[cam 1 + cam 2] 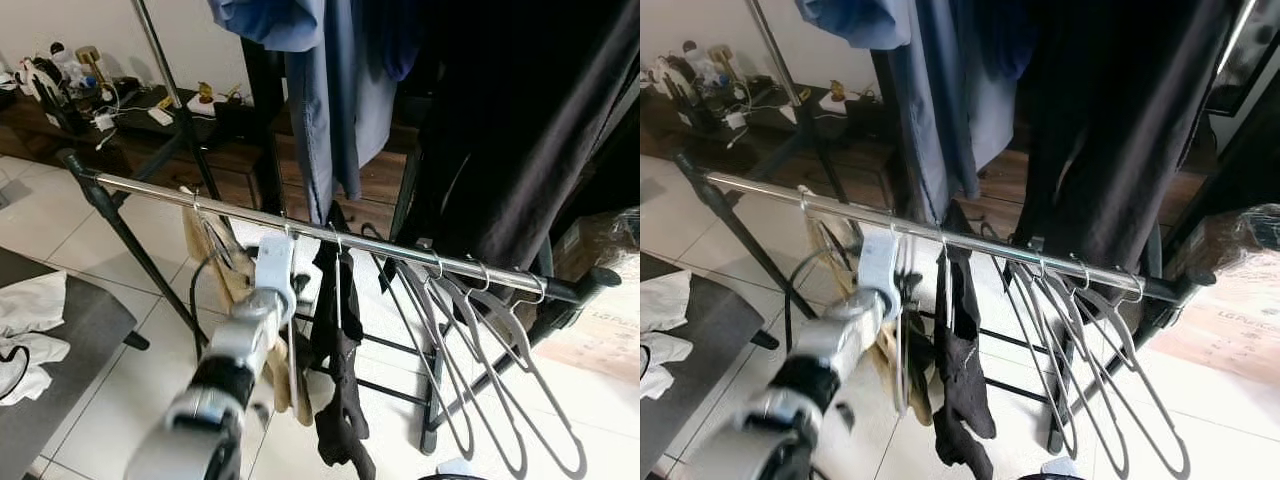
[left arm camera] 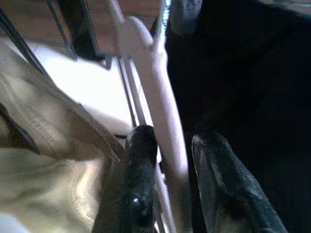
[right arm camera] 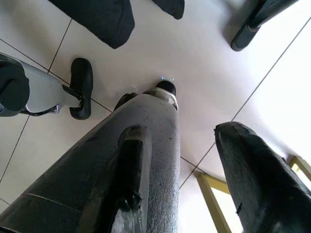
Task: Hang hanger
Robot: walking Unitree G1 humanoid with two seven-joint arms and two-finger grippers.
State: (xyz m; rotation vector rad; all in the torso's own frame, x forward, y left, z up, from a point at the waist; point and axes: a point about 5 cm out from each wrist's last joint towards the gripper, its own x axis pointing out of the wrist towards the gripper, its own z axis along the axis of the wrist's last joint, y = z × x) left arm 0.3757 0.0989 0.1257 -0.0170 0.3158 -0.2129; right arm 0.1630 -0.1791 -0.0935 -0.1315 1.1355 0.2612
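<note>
Left gripper [image 2: 167, 182] black fingers stand open around pale plastic hanger [image 2: 160, 107] | hanger raised at long chrome rail [image 1: 330, 232], beside tan garment [image 1: 225, 270] | black garment [image 1: 335, 400], grey wire hangers [image 1: 480, 350] hang further along rail | right gripper [image 3: 184, 170] spread over white tiled floor [image 3: 204, 63]

1. This was a room in a home, with a white tiled floor [image 1: 120, 400].
2. A clothes rail [image 1: 300, 225] carried empty hangers [image 1: 500, 370], a blue garment [image 1: 335, 110] and dark clothes [image 1: 520, 130].
3. A low wooden cabinet [image 1: 225, 160] by the wall held bottles [image 1: 60, 65] and cables [image 1: 110, 110].
4. White laundry [image 1: 25, 320] lay on a grey surface [image 1: 80, 340].
</note>
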